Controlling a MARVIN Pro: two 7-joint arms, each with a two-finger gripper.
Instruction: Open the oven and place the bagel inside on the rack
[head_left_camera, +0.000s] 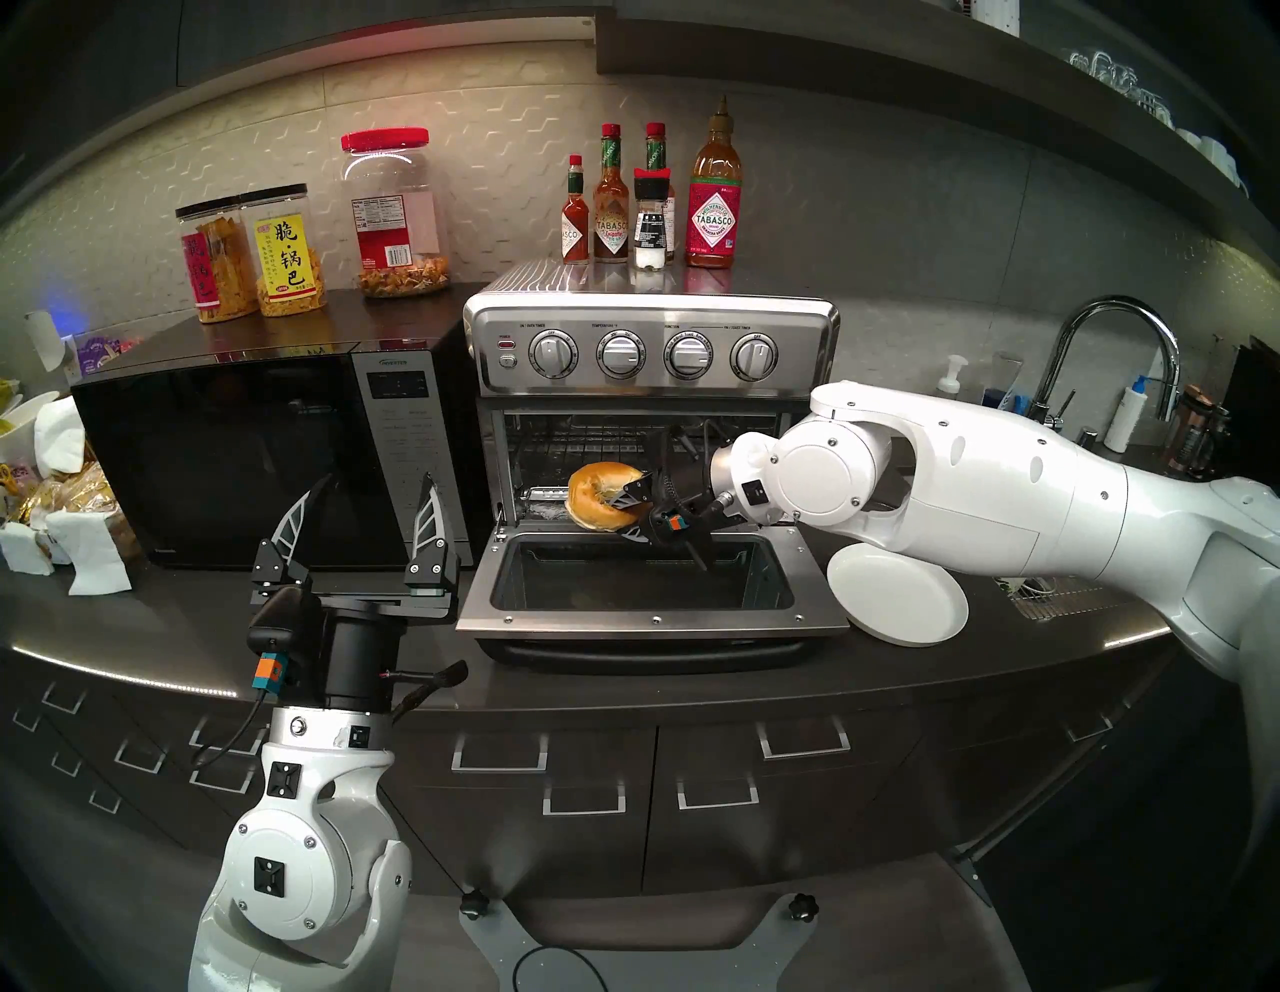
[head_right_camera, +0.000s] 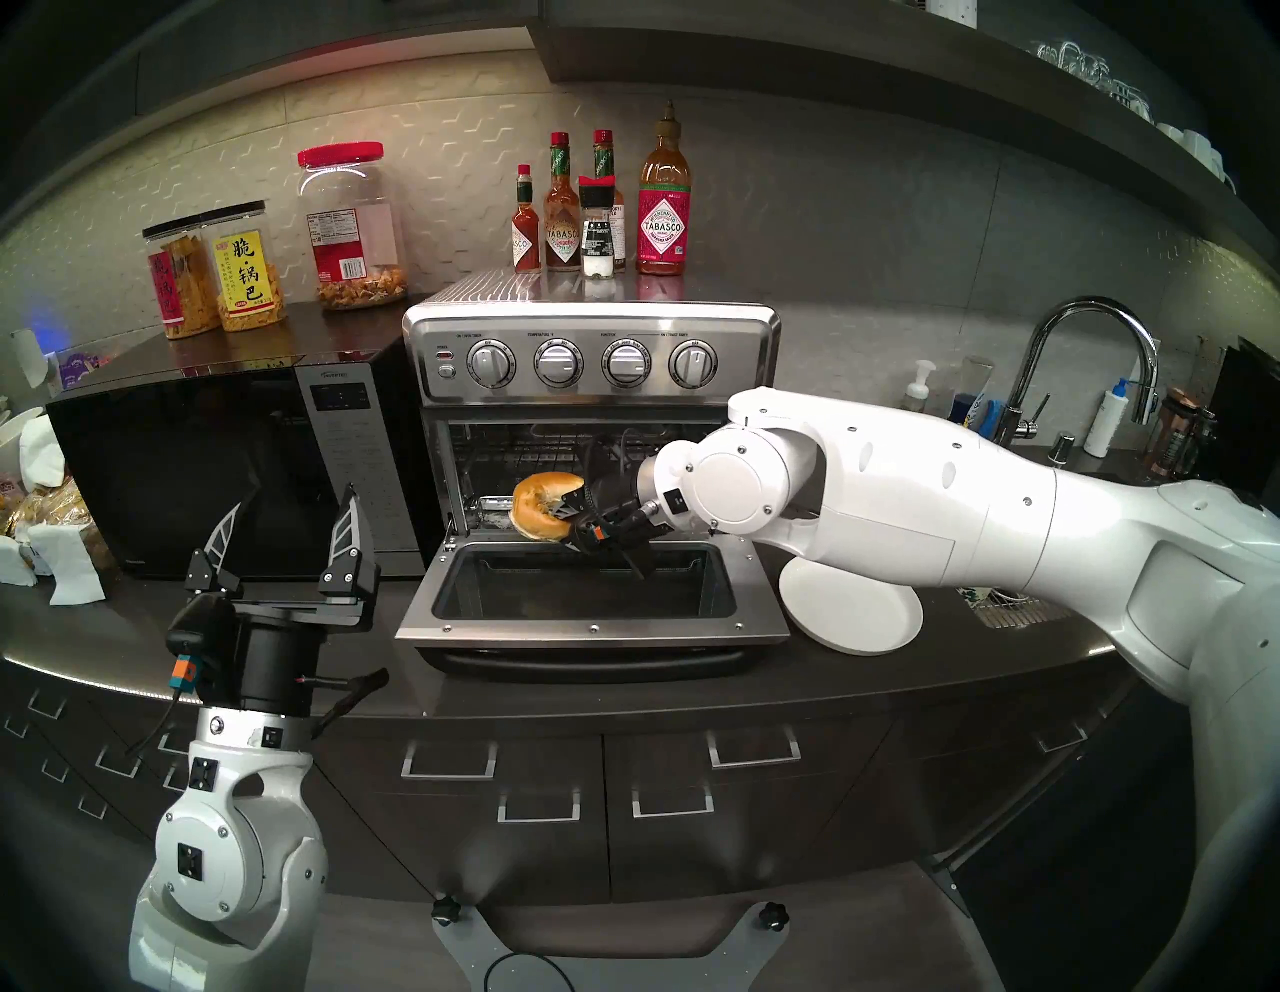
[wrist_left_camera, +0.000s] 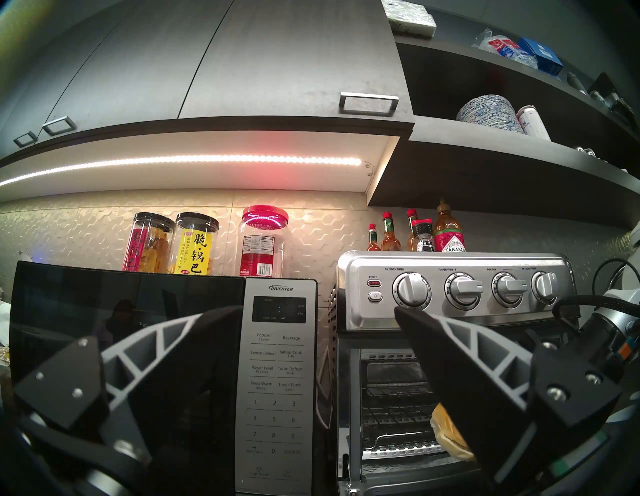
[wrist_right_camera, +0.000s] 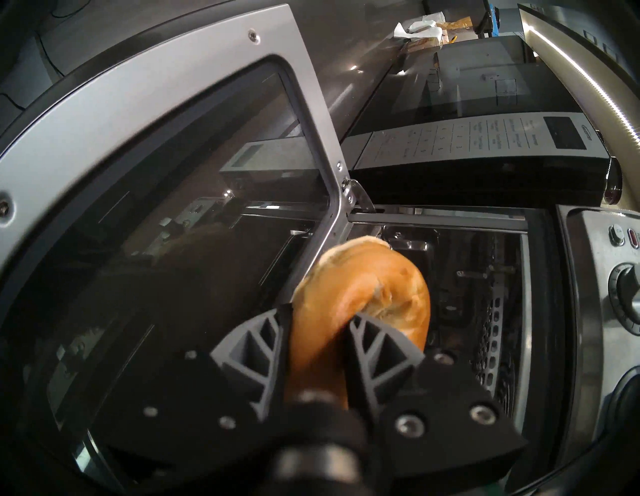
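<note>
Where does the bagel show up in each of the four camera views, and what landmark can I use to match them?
Head stereo left: the bagel sits centre, at the oven mouth, in the right claw.
Head stereo right: bagel slightly left of centre.
Left wrist: lower right, bagel partly hidden behind a finger.
Right wrist: bagel centre, lower half, between the fingers.
Shared landmark: the oven knob panel.

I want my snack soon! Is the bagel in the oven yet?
Almost. The oven door is already down. The right gripper is holding the bagel at the opening, above the door. It still has to go onto the rack and be let go. The left gripper waits open.
</note>
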